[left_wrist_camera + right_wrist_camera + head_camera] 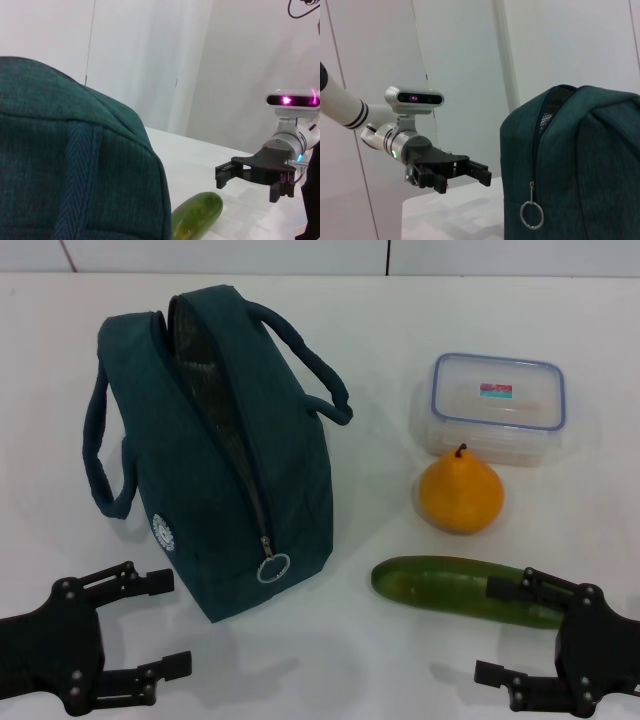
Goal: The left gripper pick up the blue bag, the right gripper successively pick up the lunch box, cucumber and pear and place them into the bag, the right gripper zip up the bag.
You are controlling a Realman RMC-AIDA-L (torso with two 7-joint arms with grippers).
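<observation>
White bench: blue bag upright left of centre, zip open. Soft, floppy fabric; grab loop handle. Left tool near front-left corner, spread wide, empty. Right tool front-right, open, empty.

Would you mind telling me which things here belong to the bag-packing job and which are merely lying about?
Belong to the job:
- blue bag, unzipped
- lunch box
- pear
- cucumber
- left gripper, open, near the bag
- right gripper, open, by the cucumber

Lying about:
- nothing; only the white table underneath
</observation>
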